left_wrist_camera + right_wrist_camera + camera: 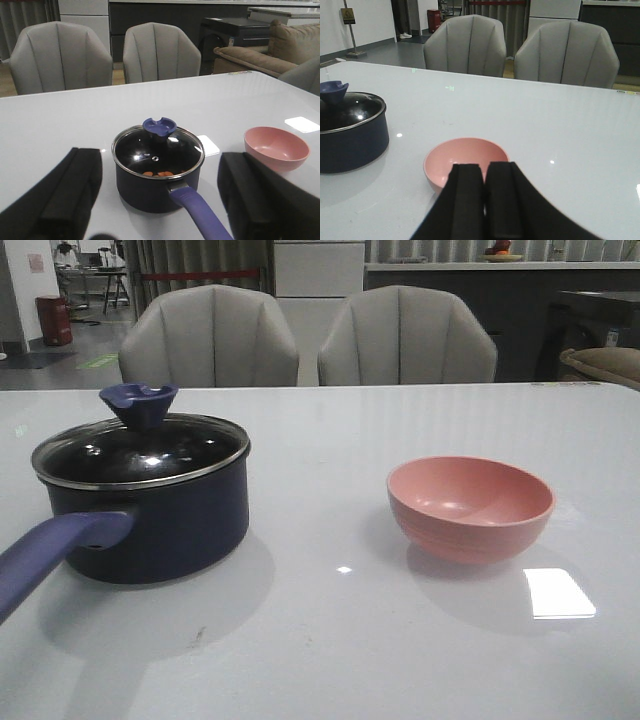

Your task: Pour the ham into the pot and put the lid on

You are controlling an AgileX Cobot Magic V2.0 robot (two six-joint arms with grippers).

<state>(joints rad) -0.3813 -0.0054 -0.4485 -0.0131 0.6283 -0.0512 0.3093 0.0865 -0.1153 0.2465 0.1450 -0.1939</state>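
Observation:
The dark navy pot [150, 515] stands on the left of the white table with its purple-blue handle [55, 555] toward me. The glass lid [140, 452] with its blue knob [138, 403] sits on the pot. In the left wrist view the ham [159, 174] shows as orange slices through the lid [157, 152], inside the pot [155, 187]. My left gripper [160, 192] is open, its fingers apart on either side of the pot, above and nearer than it. My right gripper [485, 182] is shut and empty, just nearer than the pink bowl [465, 162]. Neither gripper shows in the front view.
The empty pink bowl [469, 506] stands on the right of the table. Two grey chairs [210, 338] [405, 337] stand behind the table's far edge. A bright light reflection [558, 593] lies on the tabletop near the bowl.

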